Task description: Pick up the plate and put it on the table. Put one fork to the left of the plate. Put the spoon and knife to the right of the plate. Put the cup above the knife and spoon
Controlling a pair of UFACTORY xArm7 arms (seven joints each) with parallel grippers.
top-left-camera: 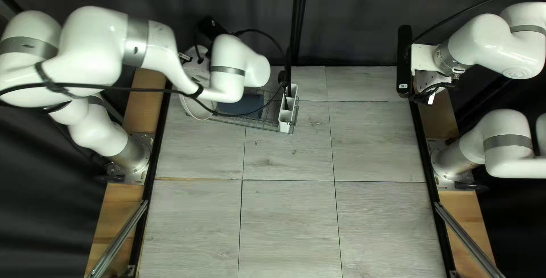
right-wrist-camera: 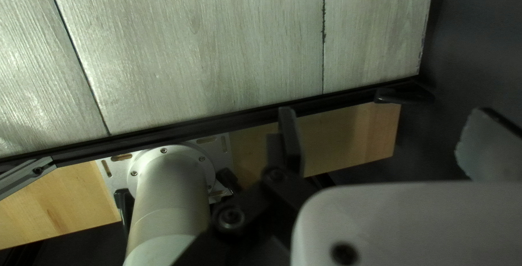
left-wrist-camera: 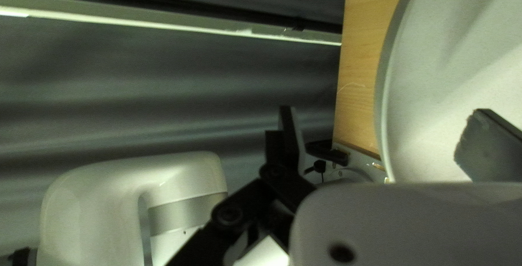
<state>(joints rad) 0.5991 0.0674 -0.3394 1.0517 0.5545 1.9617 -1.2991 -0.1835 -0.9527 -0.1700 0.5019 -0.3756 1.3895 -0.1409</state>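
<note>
The plate (left-wrist-camera: 440, 75) shows white with a curved rim, left gripper (top-left-camera: 196, 71) and right gripper (top-left-camera: 433, 91) both unclenched

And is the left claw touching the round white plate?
Cannot tell. In the left wrist view, one finger of the open claw shows clear of the plate; the other overlaps its face, hiding contact.

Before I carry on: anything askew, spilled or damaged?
Nothing stands out: no visible spill or damage. The plate tilts at the left end of the dish rack in the top left view, partly hidden by my left arm.
</note>
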